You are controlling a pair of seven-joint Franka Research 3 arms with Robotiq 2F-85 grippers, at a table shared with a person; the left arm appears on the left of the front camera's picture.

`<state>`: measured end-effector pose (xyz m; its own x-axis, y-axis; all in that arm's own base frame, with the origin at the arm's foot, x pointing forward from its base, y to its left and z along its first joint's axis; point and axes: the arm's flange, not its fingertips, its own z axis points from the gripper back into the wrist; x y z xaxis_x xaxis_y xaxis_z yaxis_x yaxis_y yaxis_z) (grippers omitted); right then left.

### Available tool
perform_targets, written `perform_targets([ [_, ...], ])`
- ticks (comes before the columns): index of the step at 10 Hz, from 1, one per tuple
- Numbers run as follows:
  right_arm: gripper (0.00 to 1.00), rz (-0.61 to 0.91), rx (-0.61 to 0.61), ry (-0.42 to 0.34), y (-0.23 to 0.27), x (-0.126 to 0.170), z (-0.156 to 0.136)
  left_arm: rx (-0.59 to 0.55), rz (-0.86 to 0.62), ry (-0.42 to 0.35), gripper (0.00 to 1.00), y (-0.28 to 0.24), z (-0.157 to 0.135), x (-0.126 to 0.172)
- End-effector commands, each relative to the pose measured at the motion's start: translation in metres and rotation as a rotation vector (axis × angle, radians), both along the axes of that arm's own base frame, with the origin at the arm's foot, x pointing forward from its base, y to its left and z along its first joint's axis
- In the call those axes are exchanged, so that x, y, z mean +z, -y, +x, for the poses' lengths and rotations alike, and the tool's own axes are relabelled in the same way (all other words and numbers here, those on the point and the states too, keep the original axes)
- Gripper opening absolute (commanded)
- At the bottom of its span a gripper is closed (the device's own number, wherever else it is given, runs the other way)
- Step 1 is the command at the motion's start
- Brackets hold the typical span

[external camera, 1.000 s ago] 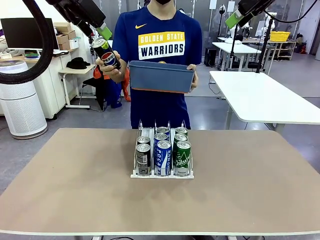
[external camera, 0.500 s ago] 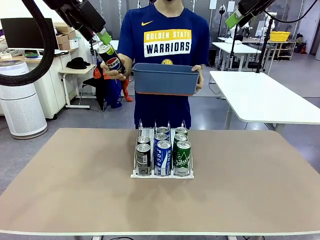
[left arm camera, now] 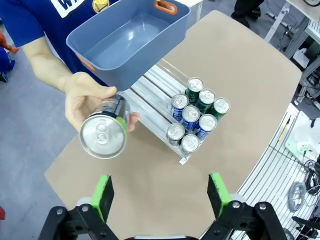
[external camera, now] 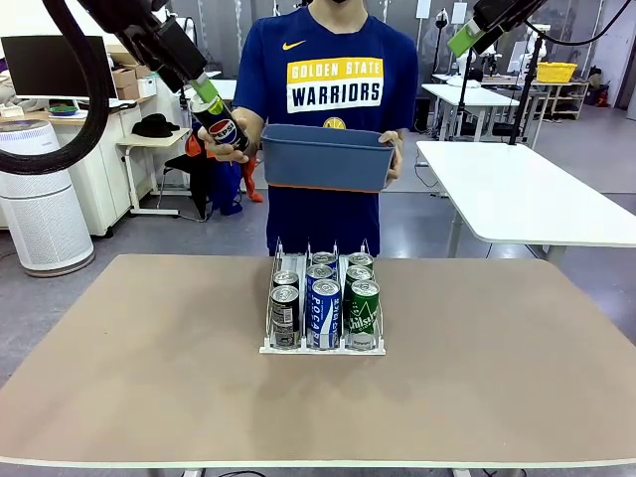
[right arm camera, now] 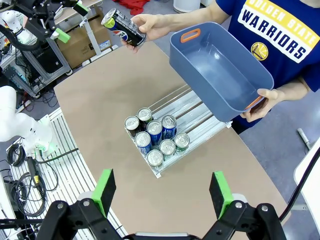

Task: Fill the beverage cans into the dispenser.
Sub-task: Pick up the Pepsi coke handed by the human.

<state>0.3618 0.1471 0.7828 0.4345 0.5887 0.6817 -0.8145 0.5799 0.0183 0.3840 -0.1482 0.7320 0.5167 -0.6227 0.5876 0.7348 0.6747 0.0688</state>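
A person's hand [external camera: 241, 134] holds up a black beverage can [external camera: 224, 127] with a red-blue logo, beside a blue-grey bin [external camera: 323, 157] held in the other hand. My left gripper [external camera: 204, 91] hangs open just above that can. In the left wrist view the can's silver top [left arm camera: 102, 136] faces the left gripper [left arm camera: 160, 195], off to the left finger's side and ungripped. The white dispenser [external camera: 267, 347] at mid-table holds several cans [external camera: 325, 310]. My right gripper [external camera: 467, 38] stays open, high at the right. The right wrist view looks down past the right gripper [right arm camera: 162, 192] on the dispenser [right arm camera: 204, 131].
The bin [right arm camera: 220, 70] is empty inside and floats above the table's far edge. Bare brown tabletop [external camera: 497, 378] lies all around the dispenser. A white table [external camera: 537, 199] stands behind at right, a white cylinder unit [external camera: 40, 199] at left.
The person's hand brought the black can slightly right and down, closer to the bin. My left gripper came down after it. The right arm stayed still.
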Motion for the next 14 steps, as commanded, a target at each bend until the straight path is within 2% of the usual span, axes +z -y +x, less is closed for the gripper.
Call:
perform_targets([
  [1,1.0,-0.002,0.007,-0.007,0.0,0.0,-0.001,-0.006,0.071,0.056,1.0,-0.007,0.011,-0.006],
  [3,1.0,-0.002,0.007,-0.007,0.0,0.0,-0.001,-0.01,0.092,0.095,1.0,-0.011,0.019,-0.01],
  [8,1.0,-0.002,0.007,-0.007,0.0,0.0,-0.001,-0.008,-0.016,0.14,1.0,-0.02,0.046,-0.029],
  [11,1.0,-0.002,0.007,-0.007,0.0,0.0,-0.001,-0.018,0.003,0.127,1.0,-0.023,0.058,-0.038],
  [12,1.0,-0.002,0.007,-0.007,0.0,0.0,-0.001,0.017,0.01,0.12,1.0,-0.021,0.054,-0.029],
  [14,1.0,-0.002,0.007,-0.007,0.0,0.0,-0.001,0.017,0.01,0.12,1.0,-0.021,0.054,-0.029],
])
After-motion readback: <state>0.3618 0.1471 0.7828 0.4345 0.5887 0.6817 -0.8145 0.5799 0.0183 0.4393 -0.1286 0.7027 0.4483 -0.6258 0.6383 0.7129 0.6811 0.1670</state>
